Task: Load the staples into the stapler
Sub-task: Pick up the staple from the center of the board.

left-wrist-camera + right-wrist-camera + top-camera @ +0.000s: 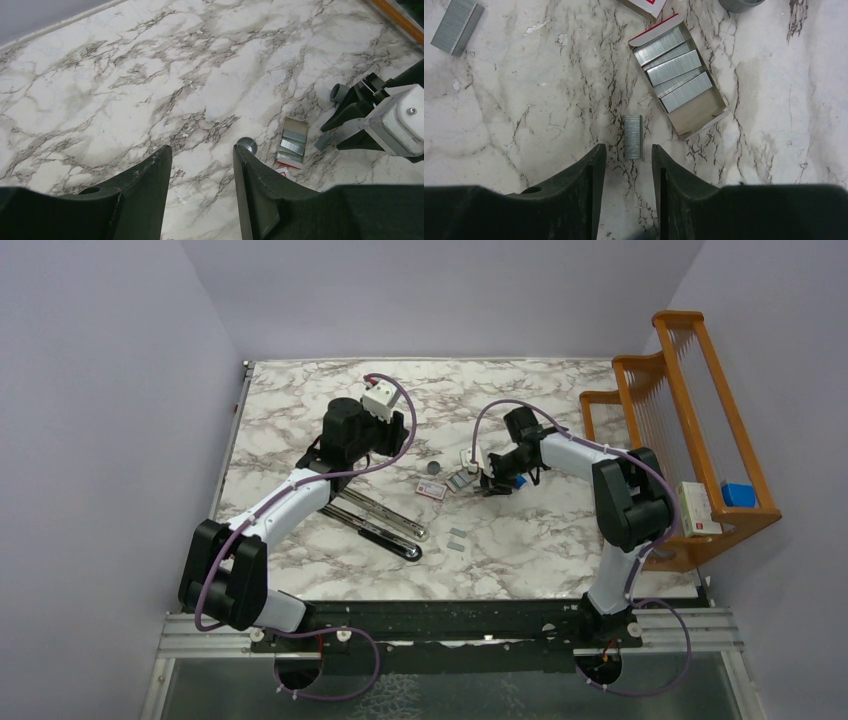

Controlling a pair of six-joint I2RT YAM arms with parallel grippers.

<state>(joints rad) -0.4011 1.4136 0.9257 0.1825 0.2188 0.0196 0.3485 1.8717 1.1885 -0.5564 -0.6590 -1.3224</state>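
Note:
The stapler [378, 522] lies opened flat on the marble table, left of centre, under my left forearm. An open white-and-red box tray [679, 75] holds several silvery staple strips. It also shows in the top view [460, 480] and the left wrist view [294, 142]. One loose staple strip [633, 136] lies on the table just ahead of my right gripper [626, 150], in line with the gap between its open, empty fingers. Another strip [456, 26] lies further off. My left gripper [202, 150] is open and empty above bare marble.
A small grey round cup [246, 145] lies near the left gripper's right finger. A red-and-white box sleeve [432, 490] lies beside the tray. A grey cylinder [340, 92] stands by the right gripper. Loose strips [458, 540] lie nearer the front. A wooden rack [700, 430] stands at the right edge.

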